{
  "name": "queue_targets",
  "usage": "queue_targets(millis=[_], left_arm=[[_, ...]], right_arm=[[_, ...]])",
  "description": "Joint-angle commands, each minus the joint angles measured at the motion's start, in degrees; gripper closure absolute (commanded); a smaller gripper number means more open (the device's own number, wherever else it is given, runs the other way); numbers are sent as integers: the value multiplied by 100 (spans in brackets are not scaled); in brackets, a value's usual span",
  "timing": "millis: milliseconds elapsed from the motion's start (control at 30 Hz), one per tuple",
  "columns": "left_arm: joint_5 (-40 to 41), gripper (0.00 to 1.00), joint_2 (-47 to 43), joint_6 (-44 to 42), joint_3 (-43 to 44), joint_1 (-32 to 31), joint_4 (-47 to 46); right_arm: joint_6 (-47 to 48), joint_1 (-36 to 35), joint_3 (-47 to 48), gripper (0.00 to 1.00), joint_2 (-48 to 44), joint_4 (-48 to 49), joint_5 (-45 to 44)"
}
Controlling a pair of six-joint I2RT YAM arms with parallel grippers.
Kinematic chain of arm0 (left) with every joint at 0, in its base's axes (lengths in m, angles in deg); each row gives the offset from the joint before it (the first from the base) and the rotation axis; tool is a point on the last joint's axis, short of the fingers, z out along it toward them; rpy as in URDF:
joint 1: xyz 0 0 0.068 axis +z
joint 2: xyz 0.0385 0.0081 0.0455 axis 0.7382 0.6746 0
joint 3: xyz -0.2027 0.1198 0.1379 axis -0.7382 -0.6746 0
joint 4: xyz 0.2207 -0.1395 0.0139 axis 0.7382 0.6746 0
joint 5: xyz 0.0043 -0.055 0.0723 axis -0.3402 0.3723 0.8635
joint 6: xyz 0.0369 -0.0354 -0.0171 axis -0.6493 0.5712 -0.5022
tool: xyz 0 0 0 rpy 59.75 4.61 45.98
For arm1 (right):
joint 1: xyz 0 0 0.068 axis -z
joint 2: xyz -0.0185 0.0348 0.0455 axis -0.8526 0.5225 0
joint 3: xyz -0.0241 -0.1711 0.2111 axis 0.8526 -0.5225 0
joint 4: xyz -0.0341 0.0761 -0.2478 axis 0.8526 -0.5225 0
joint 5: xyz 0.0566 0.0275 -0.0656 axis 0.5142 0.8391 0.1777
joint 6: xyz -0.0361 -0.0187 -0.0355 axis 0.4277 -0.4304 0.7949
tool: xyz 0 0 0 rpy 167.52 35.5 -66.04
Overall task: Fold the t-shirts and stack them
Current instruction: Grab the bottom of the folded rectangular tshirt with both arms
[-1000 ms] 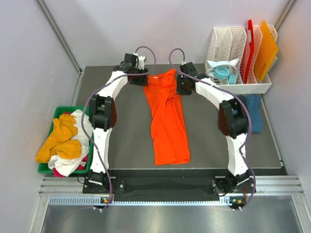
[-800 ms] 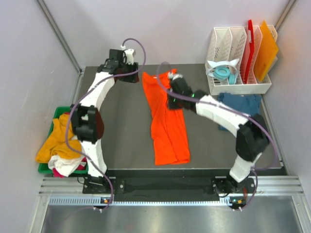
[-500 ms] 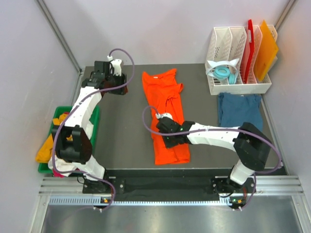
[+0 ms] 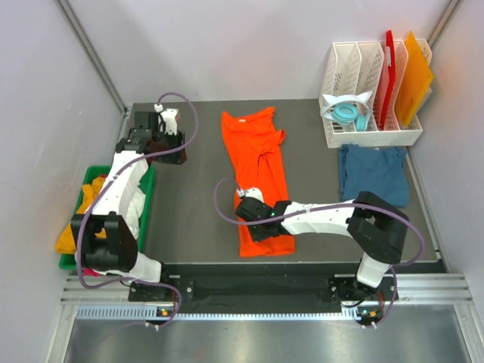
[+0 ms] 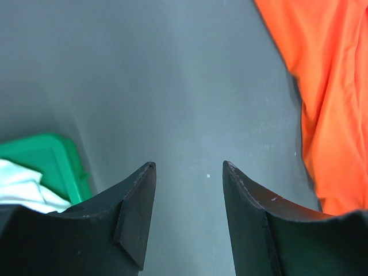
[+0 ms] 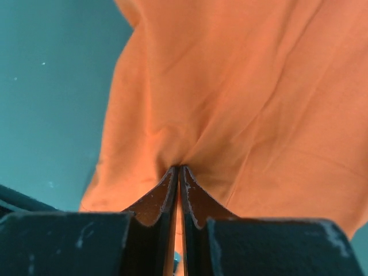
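Top view: the orange t-shirt (image 4: pixel 259 170) lies flat on the dark mat (image 4: pixel 197 197) at centre frame, its long axis running from the collar end at upper centre down to the hem at lower centre, partly narrowed by folds along its length. The right gripper (image 6: pixel 179 168) sits at the lower left part of this garment, close to the hem. Its jaws are pressed together on a pinch of orange cloth, which puckers at the tips in the right wrist view. The left gripper (image 5: pixel 188 165) stands at the upper left of the top view, above the green bin (image 4: pixel 149 181). Its jaws are roughly half parted and hold nothing. The orange cloth lies well apart from it, toward frame right. A teal-blue t-shirt (image 4: pixel 372 172) rests at right, just below the white rack (image 4: pixel 370 136). A heap of shirts (image 4: pixel 72 234) fills the bin at lower left. Assessment: the fold in hand is on the orange garment, and the next move turns on its long axis. The held hem end must travel up the frame toward the collar. The right arm is the nearer and already engaged; the left would have to cross rightward to assist.
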Motion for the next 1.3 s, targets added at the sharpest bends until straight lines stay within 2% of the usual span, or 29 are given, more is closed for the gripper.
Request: queue_targets(millis=[0,300,400,467,500,633,733,800,833,967,1067,1167,1267], left_arm=[[-143,45,-357,8,-358,17,-26],[-231,46,-341,26,-631,17,36],[-240,46,-323,26,-666,17,27],[-258,46,-323,26,-675,17,18],[-267,46,-305,8,-675,17,18],[-407,46,-261,8,-675,17,27],[-758,46,-156,8,-658,9,1],[-1038,46,11,131,-579,0,27],[-1101,46,81,157,-544,-18,18],[-1172,48,511,254,-307,-175,62],[-1163,49,697,280,-149,-246,80],[-1050,50,732,307,-26,-246,-7],[-812,50,688,464,36,-246,-192]], right_arm=[[-32,-403,213,95,516,200,398],[30,-913,723,95,1167,226,1198],[-83,-984,855,95,1255,77,998],[-251,-949,803,94,1159,-72,506],[-408,-862,716,92,958,-90,217],[-629,-449,539,74,167,-196,-540],[-516,51,530,68,-458,-108,-841],[-279,420,565,68,-538,119,-631],[-217,483,635,72,-468,112,-604],[4,545,1153,80,103,-107,-594],[-154,615,1084,82,262,-152,-717],[-277,895,865,81,-71,-161,-1139],[45,1615,846,78,-607,23,-1149]])
